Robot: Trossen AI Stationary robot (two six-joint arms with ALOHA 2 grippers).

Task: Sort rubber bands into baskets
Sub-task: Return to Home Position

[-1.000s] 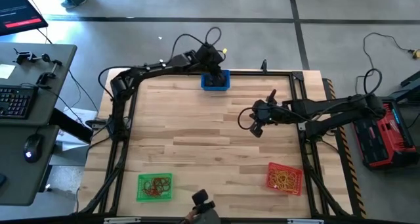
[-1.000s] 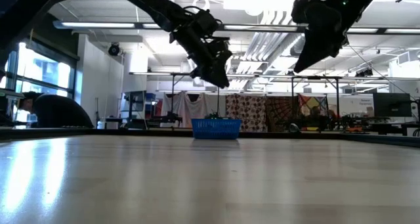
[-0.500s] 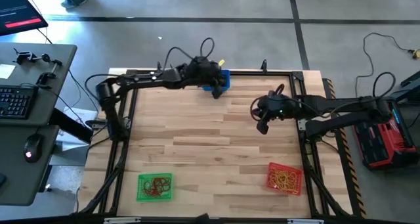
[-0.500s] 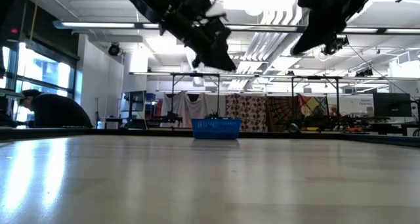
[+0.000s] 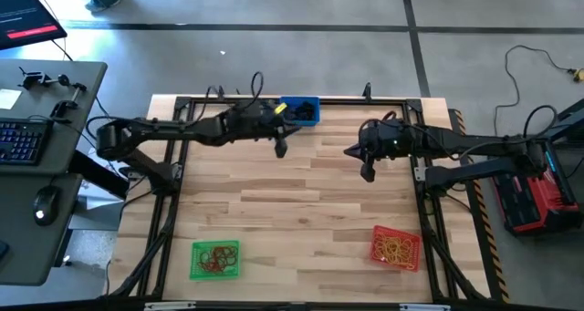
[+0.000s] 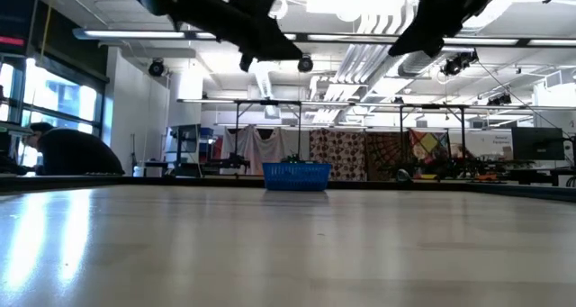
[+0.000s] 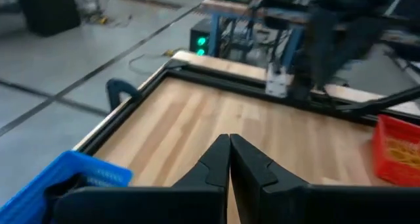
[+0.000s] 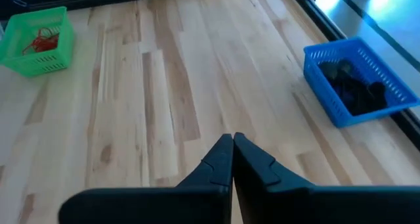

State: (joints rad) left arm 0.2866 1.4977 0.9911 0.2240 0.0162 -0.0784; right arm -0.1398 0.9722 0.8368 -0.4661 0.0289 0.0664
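**Pincers shut and empty above the desk**

Left pincer (image 5: 280, 149) hangs in the air near the blue basket (image 5: 301, 110), its fingers (image 7: 211, 163) pressed together with nothing between them. The right pincer (image 5: 368, 172) hovers over the desk's (image 5: 292, 211) right half, fingers (image 8: 220, 159) likewise together and empty.

Black objects lie in the blue basket, which sits at the desk edge farthest from the low camera. Reddish rubber bands (image 5: 216, 259) fill the green basket (image 5: 215, 260) near the opposite edge on the left. Yellow rubber bands (image 5: 397, 250) sit in the red basket (image 5: 395, 248) on the right, well apart from it.
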